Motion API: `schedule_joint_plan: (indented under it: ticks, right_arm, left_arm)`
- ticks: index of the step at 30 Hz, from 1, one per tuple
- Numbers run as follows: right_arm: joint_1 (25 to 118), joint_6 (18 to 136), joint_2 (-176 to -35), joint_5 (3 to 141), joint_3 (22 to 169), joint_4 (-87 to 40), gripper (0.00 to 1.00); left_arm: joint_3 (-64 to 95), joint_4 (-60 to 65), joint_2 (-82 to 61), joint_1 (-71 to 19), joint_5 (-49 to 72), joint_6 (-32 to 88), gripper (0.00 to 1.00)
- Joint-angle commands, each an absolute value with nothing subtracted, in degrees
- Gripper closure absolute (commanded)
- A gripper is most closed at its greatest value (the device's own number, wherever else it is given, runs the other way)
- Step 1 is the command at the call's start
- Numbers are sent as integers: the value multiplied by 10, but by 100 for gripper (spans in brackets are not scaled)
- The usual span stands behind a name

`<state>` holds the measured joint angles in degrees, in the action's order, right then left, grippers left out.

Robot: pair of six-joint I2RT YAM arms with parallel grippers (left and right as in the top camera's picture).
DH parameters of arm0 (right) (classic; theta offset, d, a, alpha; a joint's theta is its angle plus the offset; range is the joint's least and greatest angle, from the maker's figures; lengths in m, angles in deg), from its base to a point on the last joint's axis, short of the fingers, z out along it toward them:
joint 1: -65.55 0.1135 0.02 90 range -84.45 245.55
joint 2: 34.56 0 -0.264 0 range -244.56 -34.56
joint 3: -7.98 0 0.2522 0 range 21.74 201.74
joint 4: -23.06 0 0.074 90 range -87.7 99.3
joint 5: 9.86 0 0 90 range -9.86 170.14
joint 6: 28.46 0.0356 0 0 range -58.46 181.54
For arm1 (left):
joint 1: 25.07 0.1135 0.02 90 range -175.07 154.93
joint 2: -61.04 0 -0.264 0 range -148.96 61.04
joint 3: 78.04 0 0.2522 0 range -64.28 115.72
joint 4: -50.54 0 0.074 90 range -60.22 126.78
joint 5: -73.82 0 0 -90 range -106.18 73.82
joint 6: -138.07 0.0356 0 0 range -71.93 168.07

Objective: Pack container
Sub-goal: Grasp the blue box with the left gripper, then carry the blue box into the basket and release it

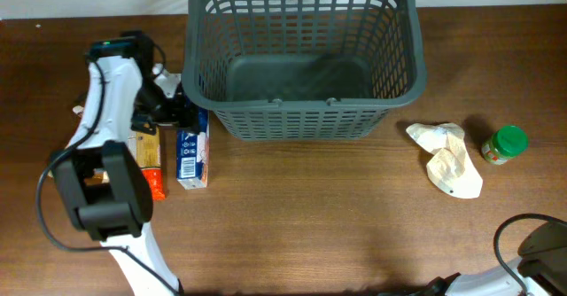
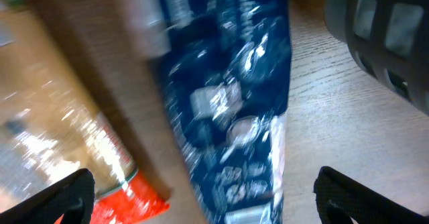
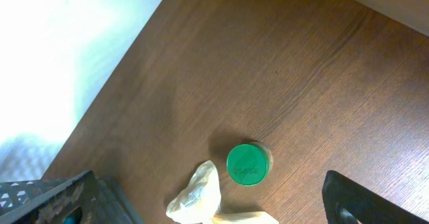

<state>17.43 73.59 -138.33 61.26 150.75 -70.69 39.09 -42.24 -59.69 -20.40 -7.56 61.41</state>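
Far left in the overhead view we have the left arm (image 1: 106, 110), white and black, reaching toward the container's near left corner. Below it, two packets lie side by side on the bench (image 1: 310, 225). A tan-and-orange packet (image 1: 147, 159) is on the left, and a blue packet (image 1: 192, 154) lies just right of it, long sides roughly parallel. In the wrist view the left end effector (image 2: 204, 187) is spread wide, with its fingers (image 2: 64, 200) at either edge of the frame and the blue packet running between them. That view is blurred, so we can't tell if the pads touch the packet.

At centre, toward the far edge, is the container (image 1: 301, 119), a dark grey lattice basket. It stands upright on the bench, open top up, inner floor in view. Its left wall is close to the blue packet's far end, but we can't tell whether they touch.

Right of the container and slightly apart from it is a crumpled cream wrapper (image 1: 447, 159). A green-lidded jar (image 1: 506, 144) stands upright just beside it.

The right arm (image 1: 545, 243) is in the bottom right corner, only partly in frame. The right end effector (image 3: 209, 190) is also spread, with its fingers (image 3: 375, 200) wide apart. It hangs above the bench, and the jar's lid and the wrapper show below it.
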Motion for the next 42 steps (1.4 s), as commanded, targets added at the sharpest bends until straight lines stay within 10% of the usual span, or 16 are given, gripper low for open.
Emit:
schedule_joint_plan:
  ticks: [1,9,11,13,16,31,42]
  right_arm:
    - [175,740,-1383,616,1512,-707,1]
    - [175,740,-1383,616,1512,-707,1]
    - [175,740,-1383,616,1512,-707,1]
    - [175,740,-1383,616,1512,-707,1]
    - [175,740,-1383,616,1512,-707,1]
    - [175,740,-1383,616,1512,-707,1]
    - [175,740,-1383,616,1512,-707,1]
  left_arm:
    - [370,-397,-621,-223,-74,632,9]
    - [304,-332,-644,-229,-74,632,11]
    - [295,-321,-648,-229,-74,632,25]
    - [291,-316,-648,-229,-74,631,69]
    - [304,-338,-647,-228,-74,622,98]
    - [706,-384,-477,-190,-119,602,98]
    - [773,-343,-392,-391,29,1094,98]
